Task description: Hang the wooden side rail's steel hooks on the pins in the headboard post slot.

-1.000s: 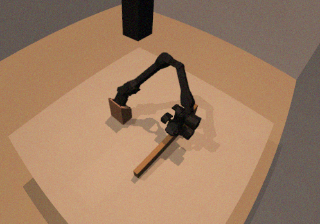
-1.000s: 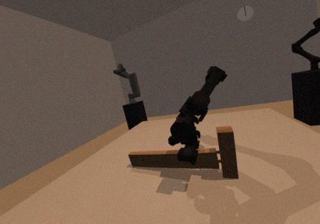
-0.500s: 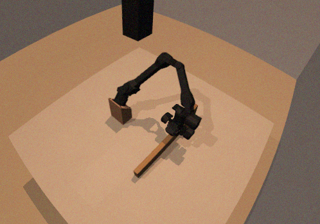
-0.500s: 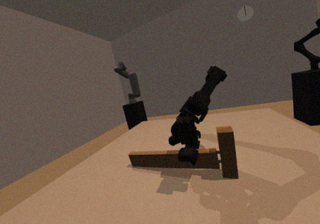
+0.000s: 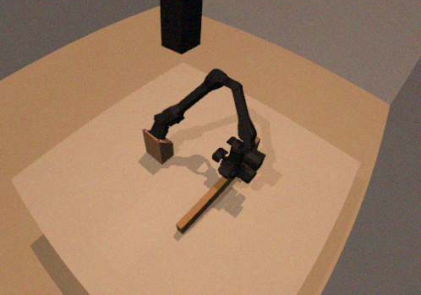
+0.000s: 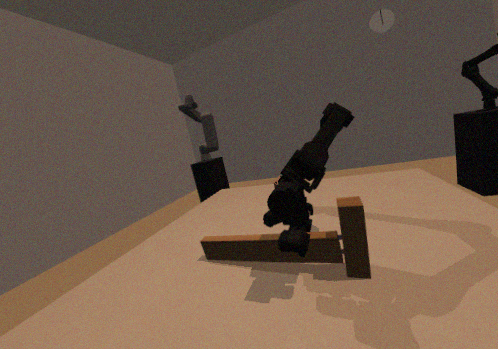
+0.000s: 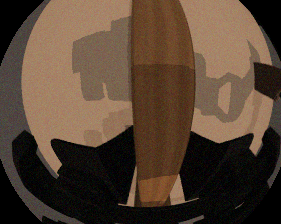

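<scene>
Brown wooden rail (image 5: 205, 204) (image 6: 240, 249) (image 7: 163, 120) is clamped between the fingers of the black hand (image 5: 237, 174) (image 6: 294, 242) (image 7: 155, 125), which is placed over it, near the end with hooks. By this end the upright post (image 6: 354, 237) is seen, and between both a narrow gap is crossed by the thin hooks (image 6: 341, 237). Whether the pins are reached by them cannot be told. The rail is stretched low along the table (image 5: 127, 199) (image 6: 150, 295) (image 7: 56, 60), away from the post

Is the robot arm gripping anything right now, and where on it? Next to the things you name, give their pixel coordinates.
Yes: the wooden rail (image 5: 203, 205) (image 6: 240, 249) (image 7: 163, 100), held partway along, nearer the end with hooks.
</scene>
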`<action>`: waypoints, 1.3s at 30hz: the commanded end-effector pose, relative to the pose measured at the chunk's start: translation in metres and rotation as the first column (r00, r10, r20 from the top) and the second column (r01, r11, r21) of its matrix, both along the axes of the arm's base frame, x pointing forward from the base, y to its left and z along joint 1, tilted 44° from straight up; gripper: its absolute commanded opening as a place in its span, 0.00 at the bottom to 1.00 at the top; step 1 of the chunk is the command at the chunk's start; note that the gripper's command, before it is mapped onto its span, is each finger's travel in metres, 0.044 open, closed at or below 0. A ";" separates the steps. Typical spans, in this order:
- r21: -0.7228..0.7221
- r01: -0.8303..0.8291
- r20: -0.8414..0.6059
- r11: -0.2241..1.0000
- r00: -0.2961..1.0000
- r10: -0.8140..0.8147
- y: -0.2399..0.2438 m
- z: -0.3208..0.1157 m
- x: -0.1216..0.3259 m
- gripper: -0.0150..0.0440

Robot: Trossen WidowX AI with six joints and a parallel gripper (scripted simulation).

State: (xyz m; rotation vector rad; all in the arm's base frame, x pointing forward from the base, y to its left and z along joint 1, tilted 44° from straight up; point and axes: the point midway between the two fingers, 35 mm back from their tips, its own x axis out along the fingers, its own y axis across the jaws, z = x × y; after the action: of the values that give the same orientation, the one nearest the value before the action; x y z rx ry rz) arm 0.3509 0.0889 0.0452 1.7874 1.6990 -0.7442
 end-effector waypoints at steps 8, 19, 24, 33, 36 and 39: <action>0.001 0.011 0.008 1.000 1.000 -0.011 -0.002 0.003 0.003 0.25; 0.001 0.011 0.008 1.000 1.000 -0.011 -0.001 0.004 0.002 0.25; 0.001 0.011 0.008 1.000 1.000 -0.011 0.000 0.004 0.002 0.25; 0.001 0.011 0.008 1.000 1.000 -0.011 0.001 0.004 0.001 0.25; 0.001 0.011 0.008 1.000 1.000 -0.011 0.001 0.004 0.001 0.25; 0.001 0.011 0.008 1.000 1.000 -0.011 0.001 0.003 0.001 0.25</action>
State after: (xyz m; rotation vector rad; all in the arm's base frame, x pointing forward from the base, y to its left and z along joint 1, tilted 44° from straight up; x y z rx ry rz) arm 0.3509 0.0918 0.0474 1.7909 1.6947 -0.7440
